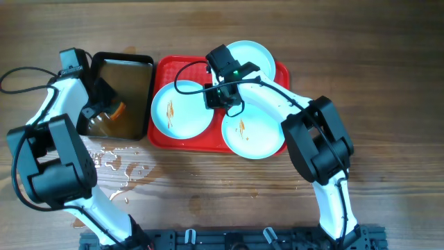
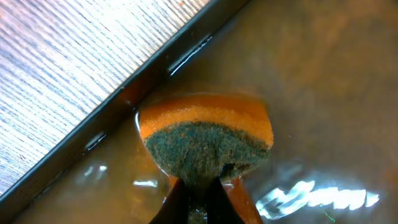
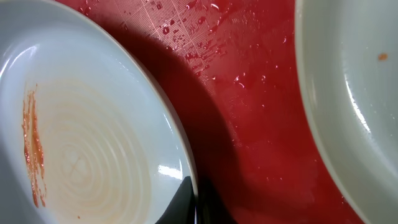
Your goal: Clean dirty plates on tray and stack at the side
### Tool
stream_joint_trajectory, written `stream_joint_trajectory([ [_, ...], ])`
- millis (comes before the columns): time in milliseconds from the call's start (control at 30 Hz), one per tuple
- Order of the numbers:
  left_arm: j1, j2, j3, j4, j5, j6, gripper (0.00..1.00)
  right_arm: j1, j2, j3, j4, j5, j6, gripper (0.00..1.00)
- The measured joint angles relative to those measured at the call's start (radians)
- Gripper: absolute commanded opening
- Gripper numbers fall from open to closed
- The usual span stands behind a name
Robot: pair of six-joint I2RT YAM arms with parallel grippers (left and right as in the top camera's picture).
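Red tray [image 1: 161, 69] lies under the right pincer [image 3: 189, 202], whose jaws sit narrow on the rim of a streaked plate [image 3: 93, 143]. Another plate [image 1: 253, 135] lies just on its other side, and a third plate [image 1: 258, 52] is near (partly under the arm). The left pincer [image 2: 196, 193] clamps a sponge [image 2: 205, 137] in the black pan [image 1: 123, 55].

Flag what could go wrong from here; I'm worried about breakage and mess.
1. The right gripper pinches only the thin rim of a streaked plate; on the wet tray it could slip and hit the neighbouring plate.
2. The left gripper holds a sponge soaked in the pan's brown water; carrying it over may drip, adding to the puddle on the table.
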Motion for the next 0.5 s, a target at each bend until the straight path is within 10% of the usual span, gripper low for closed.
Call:
stream_joint_trajectory([
  [500, -0.027, -0.213, 0.037, -0.118, 0.275, 0.182, 0.04, -0.032, 0.01, 0.0, 0.003, -0.098, -0.025, 0.04],
])
